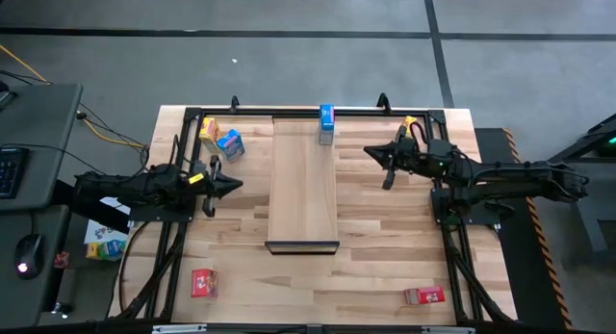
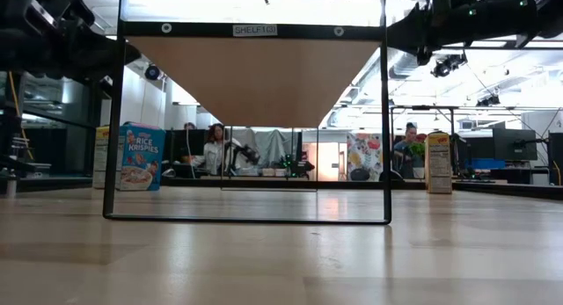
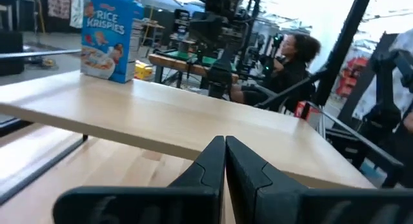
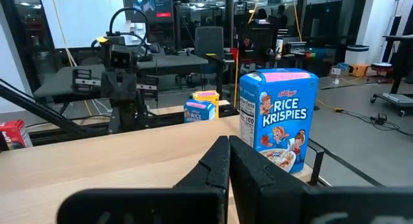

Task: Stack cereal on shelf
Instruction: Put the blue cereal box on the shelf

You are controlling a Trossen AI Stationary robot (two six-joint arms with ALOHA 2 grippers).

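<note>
The shelf point(image 1: 303, 185) is a pale plank raised on a black frame, its dark lip point(image 1: 302, 245) at the near end. One blue cereal box point(image 1: 326, 124) stands upright on the plank's far right corner and also shows in the right wrist view point(image 4: 279, 117) and the left wrist view point(image 3: 108, 35). A yellow box point(image 1: 210, 130) and a blue box point(image 1: 230, 143) stand on the table at the far left. Two red boxes point(image 1: 203, 282) point(image 1: 423, 295) lie near the front edge. A yellow box point(image 2: 437, 163) stands at the far right. My left gripper point(image 1: 237, 185) is shut and empty left of the shelf. My right gripper point(image 1: 368, 150) is shut and empty right of it.
A black frame point(image 1: 289, 111) point(image 2: 113, 120) runs along the table's far edge and around the shelf. People sit at desks in the room beyond the table point(image 2: 214, 147). Bare tabletop lies between the shelf and each arm.
</note>
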